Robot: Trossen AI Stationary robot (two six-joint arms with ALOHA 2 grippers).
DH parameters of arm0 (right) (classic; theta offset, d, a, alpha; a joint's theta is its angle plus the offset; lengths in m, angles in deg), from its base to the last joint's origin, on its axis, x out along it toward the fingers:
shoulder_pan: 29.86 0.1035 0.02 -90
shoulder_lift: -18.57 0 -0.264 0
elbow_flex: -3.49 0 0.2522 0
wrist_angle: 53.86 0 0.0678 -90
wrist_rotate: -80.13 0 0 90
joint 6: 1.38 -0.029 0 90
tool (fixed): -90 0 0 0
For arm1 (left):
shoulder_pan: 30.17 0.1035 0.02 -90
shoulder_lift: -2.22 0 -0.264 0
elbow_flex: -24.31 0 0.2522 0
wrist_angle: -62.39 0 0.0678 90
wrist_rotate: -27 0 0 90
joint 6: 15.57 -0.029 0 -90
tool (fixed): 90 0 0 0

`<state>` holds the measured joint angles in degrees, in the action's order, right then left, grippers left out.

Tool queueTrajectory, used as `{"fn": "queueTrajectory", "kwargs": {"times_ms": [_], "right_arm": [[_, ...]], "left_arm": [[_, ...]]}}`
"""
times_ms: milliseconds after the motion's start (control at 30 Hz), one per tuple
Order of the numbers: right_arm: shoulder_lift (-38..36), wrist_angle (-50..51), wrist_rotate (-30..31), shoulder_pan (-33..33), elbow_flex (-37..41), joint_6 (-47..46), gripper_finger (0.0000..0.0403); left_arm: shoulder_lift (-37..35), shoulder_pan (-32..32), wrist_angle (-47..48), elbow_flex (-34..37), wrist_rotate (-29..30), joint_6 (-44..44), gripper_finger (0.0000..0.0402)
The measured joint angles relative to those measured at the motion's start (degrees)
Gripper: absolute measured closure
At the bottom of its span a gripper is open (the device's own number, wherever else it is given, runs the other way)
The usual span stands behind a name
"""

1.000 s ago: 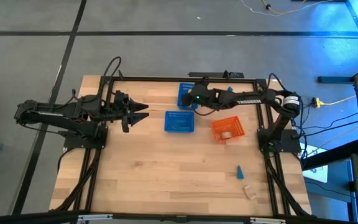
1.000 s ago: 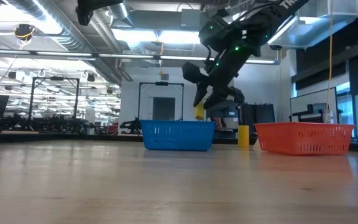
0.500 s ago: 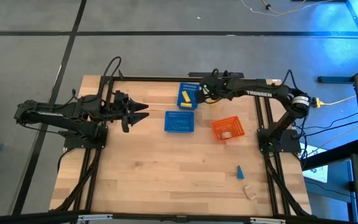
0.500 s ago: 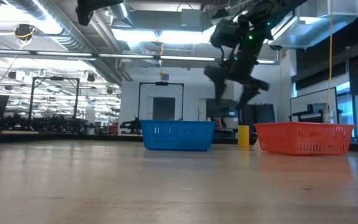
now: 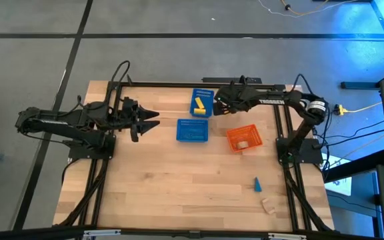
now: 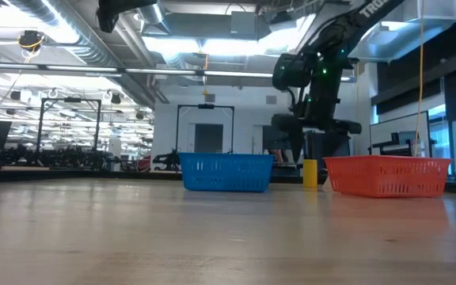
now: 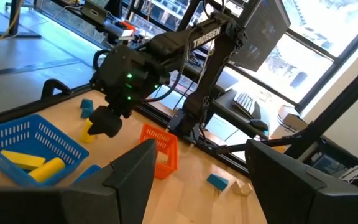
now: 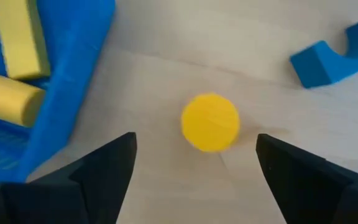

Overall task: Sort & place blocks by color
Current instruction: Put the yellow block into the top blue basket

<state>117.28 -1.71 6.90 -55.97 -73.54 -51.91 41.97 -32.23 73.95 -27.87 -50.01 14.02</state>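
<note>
A yellow cylinder [image 8: 211, 122] stands upright on the table just right of the far blue basket [image 5: 202, 103]. That basket holds a yellow bar [image 8: 22, 38] and a lying yellow cylinder [image 8: 8, 102]. My right gripper [image 8: 196, 140] is open above the standing cylinder, with a finger on either side and touching nothing. The low view shows my right gripper [image 6: 317, 131] over the cylinder [image 6: 310, 172]. A blue arch [image 8: 334, 53] lies beyond. My left gripper [image 5: 153, 122] is open and empty at the table's left.
A second blue basket [image 5: 193, 131] sits near the table's middle. An orange basket [image 5: 244, 139] holds a wooden block. A blue wedge [image 5: 257, 184] and a wooden block [image 5: 269, 205] lie near the right front corner.
My right gripper held a yellow block over the far blue basket and has let it go. The block now lies in that basket. The gripper has then gone a little toward the table's right edge and down, over the standing yellow cylinder.
</note>
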Motion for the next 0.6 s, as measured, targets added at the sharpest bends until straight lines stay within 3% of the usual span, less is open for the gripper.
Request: {"fn": "queueTrajectory", "kwargs": {"times_ms": [233,600], "right_arm": [[0.2,-4.0,0.0,-1.0,2.3,-1.9,0.0093],[0.2,-7.0,0.7,-2.8,2.8,0.1,0.0273]], "left_arm": [[0.0,0.0,0.0,0.0,0.0,0.0,0.0163],[0.0,0.0,0.0,0.0,1.3,0.0,0.0163]]}}
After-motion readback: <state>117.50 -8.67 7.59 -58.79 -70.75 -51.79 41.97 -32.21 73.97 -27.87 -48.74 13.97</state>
